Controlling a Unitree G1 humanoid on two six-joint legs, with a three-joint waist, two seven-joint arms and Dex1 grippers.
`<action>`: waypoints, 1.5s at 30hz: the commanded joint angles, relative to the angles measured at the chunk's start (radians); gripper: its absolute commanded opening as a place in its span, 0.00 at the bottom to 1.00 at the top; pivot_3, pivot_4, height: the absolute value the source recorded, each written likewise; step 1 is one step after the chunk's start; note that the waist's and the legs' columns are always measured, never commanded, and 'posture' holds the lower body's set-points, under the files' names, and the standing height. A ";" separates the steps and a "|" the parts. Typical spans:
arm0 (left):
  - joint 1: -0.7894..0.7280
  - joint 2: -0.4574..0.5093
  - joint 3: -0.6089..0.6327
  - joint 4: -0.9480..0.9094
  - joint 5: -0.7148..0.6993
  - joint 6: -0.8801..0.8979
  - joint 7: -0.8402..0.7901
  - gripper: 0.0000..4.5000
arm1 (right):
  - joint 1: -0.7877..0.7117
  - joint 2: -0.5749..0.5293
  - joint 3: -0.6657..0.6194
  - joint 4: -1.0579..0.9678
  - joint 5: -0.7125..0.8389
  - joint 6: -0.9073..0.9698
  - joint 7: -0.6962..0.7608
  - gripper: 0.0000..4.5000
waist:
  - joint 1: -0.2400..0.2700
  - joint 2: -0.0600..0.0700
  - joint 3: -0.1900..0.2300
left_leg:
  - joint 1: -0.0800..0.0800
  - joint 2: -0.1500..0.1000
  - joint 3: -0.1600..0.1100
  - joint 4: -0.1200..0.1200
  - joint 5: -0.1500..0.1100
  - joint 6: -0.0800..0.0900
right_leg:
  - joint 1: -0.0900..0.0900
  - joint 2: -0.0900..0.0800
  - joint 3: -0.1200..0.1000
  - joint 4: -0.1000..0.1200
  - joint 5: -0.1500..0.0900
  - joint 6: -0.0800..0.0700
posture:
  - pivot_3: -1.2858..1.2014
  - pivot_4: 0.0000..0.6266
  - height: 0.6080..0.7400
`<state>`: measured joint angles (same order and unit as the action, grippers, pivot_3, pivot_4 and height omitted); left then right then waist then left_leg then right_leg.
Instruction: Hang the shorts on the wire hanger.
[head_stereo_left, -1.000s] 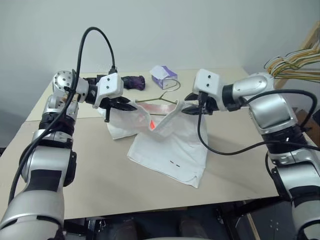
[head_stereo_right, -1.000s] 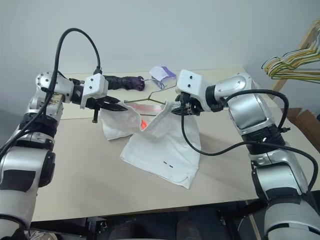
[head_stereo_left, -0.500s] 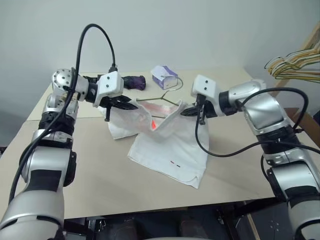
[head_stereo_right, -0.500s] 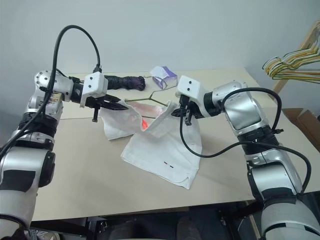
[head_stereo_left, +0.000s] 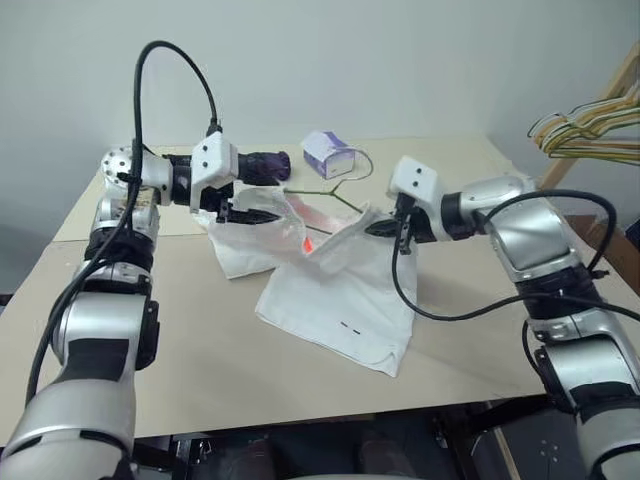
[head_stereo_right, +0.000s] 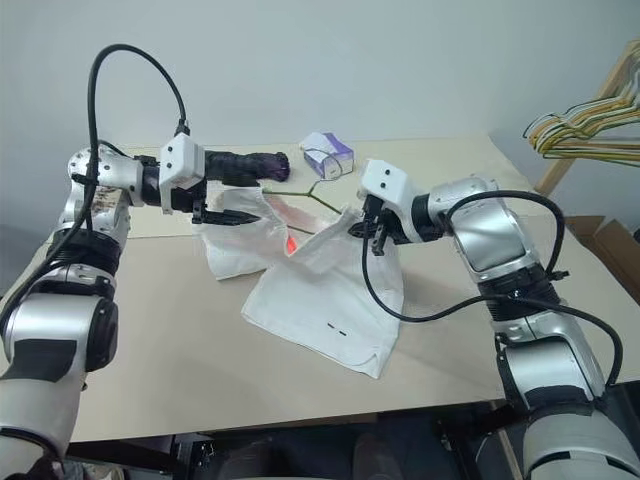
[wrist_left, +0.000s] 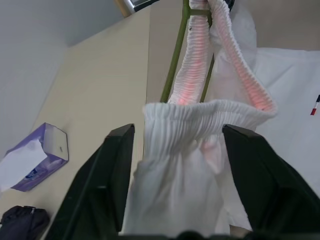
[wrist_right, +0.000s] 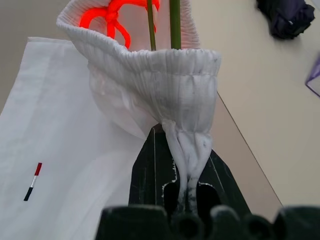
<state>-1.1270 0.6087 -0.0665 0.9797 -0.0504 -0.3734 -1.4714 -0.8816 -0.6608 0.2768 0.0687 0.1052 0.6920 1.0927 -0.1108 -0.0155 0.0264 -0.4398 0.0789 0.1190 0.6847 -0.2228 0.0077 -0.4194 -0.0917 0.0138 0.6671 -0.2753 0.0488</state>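
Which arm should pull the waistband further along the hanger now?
Probably the right. The right gripper is shut on the shorts' waistband with the wire hanger inside it; the left gripper stands open around the band without gripping.

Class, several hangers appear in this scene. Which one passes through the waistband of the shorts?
The single olive wire hanger on the table: it runs into the shorts. The coloured hangers hang bunched at the far right, away from the cloth.
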 joint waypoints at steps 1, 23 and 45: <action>-0.035 0.036 0.032 0.001 0.014 -0.036 0.108 0.96 | 0.029 -0.026 -0.086 -0.088 0.033 0.081 -0.050 0.00 | -0.008 0.000 0.000 | 0.000 0.000 0.000 0.000 0.000 0.000 | 0.000 0.000 0.000 0.000 0.000 0.000 | 0.46 0.00 1.00; 0.481 -0.122 0.140 -0.908 -0.405 0.605 0.358 0.98 | 0.171 -0.111 -0.771 -0.315 -0.005 0.922 -0.701 0.00 | -0.083 0.003 -0.002 | 0.016 -0.001 -0.003 -0.004 -0.001 0.001 | 0.018 -0.001 0.000 -0.006 0.000 0.001 | 0.41 0.00 1.00; 0.509 -0.103 0.132 -1.015 -0.450 0.682 0.385 0.98 | -0.294 -0.339 -0.863 0.433 -0.129 0.714 -1.074 0.00 | -0.183 0.008 -0.002 | 0.036 -0.006 -0.006 -0.015 -0.001 0.002 | 0.033 -0.004 0.010 -0.011 -0.002 0.004 | 0.41 0.00 1.00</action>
<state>-0.6157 0.4874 0.0432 0.0054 -0.4778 0.3068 -1.0907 -1.1137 -0.9649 -0.5634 0.4895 -0.0185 1.4678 0.0529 -0.2933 -0.0071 0.0243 -0.4034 0.0708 0.1120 0.6684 -0.2243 0.0098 -0.3864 -0.0952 0.0253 0.6559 -0.2778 0.0526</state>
